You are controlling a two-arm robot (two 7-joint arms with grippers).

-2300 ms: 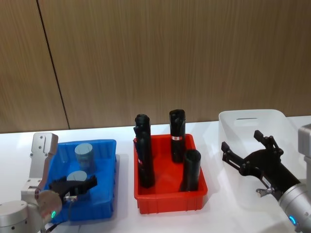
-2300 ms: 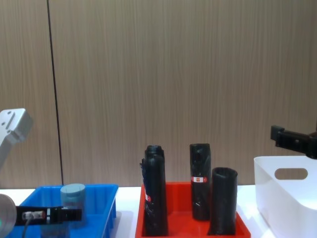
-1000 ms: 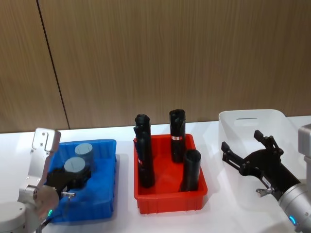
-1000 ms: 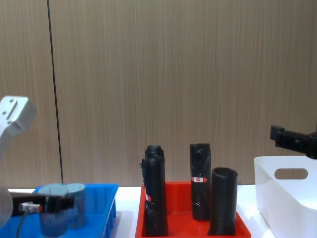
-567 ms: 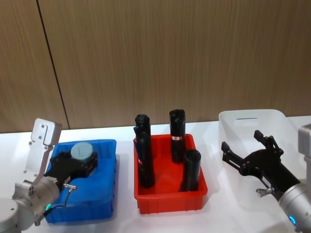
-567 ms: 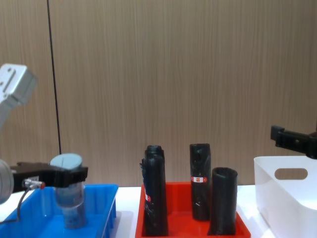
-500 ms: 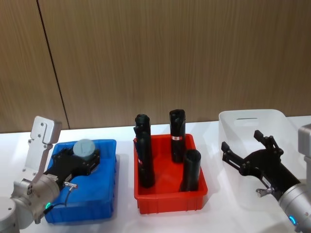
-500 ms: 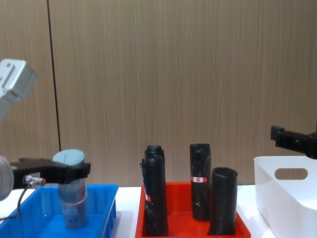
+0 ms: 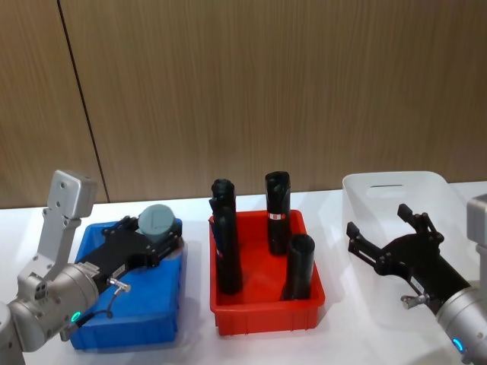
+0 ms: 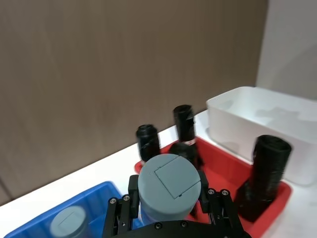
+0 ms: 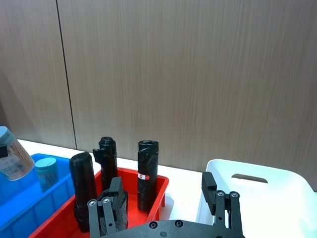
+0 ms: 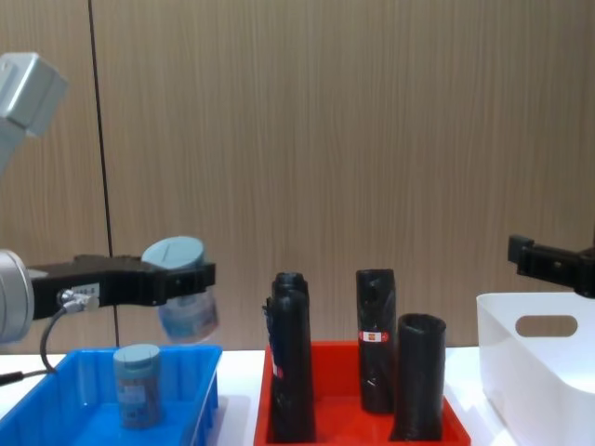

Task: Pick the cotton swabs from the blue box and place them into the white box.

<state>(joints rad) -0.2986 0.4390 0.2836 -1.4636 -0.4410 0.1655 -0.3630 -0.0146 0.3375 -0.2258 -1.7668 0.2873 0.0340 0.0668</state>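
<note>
My left gripper (image 9: 156, 237) is shut on one of the cotton swabs, a clear jar with a pale grey-blue lid (image 9: 158, 220) (image 12: 184, 299) (image 10: 168, 177), tilted and held in the air above the right edge of the blue box (image 9: 156, 319) (image 12: 172, 352). A second jar (image 12: 137, 384) (image 10: 66, 222) (image 11: 46, 170) stands upright inside the blue box. The white box (image 9: 388, 188) (image 12: 539, 367) (image 10: 247, 111) sits at the far right. My right gripper (image 9: 377, 220) hangs open over that box's near left corner, with nothing between its fingers.
A red tray (image 9: 266, 315) (image 12: 358, 353) with several tall black rolls (image 9: 278, 209) stands between the blue box and the white box, rising about as high as the held jar. A wooden panel wall closes the back of the white table (image 9: 342, 334).
My left gripper closed on a jar in the blue box, then lifted it up and to the right, towards the red tray. The right arm has not moved.
</note>
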